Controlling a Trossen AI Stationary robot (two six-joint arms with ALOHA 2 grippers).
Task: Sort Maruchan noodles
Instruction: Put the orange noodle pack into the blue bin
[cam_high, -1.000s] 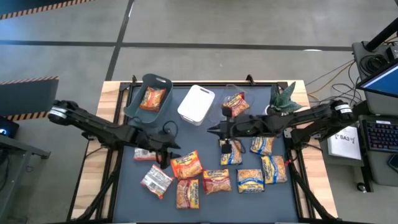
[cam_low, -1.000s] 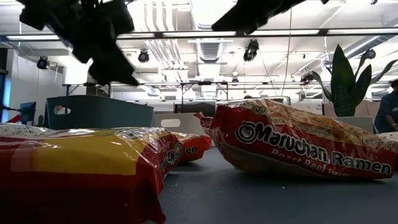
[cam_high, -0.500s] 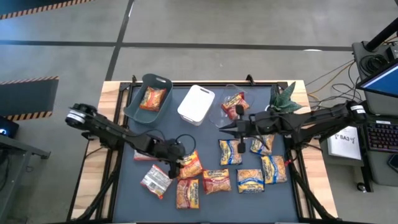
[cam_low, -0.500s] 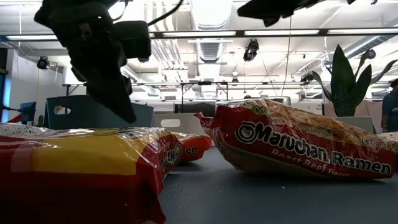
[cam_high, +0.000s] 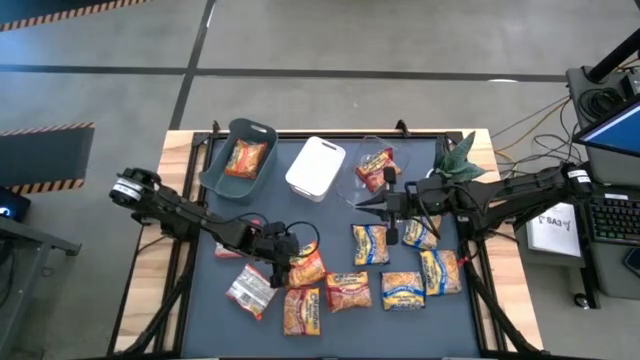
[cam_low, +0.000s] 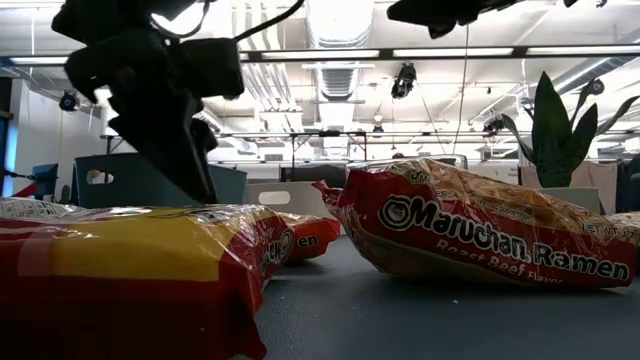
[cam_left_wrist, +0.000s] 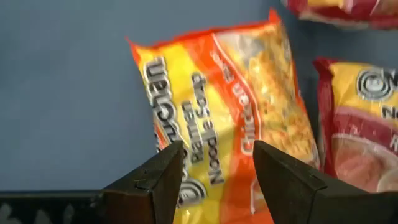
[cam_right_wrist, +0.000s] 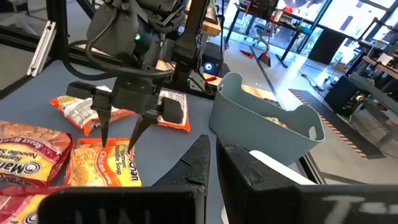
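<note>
left pincer (cam_left_wrist: 214, 168) spread above orange packet (cam_left_wrist: 230, 124)

The right gripper (cam_right_wrist: 211, 165) shows close up with its fingers pressed together over the blue-grey table (cam_right_wrist: 37, 93); beyond it the left gripper (cam_right_wrist: 122, 127) points down with fingers spread astride an orange packet (cam_right_wrist: 102, 165). A whitish packet (cam_right_wrist: 81, 109) lies behind that gripper; beside the right gripper stands the grey-green bin (cam_right_wrist: 264, 127), with a white bin (cam_right_wrist: 280, 167) just in front.
</note>
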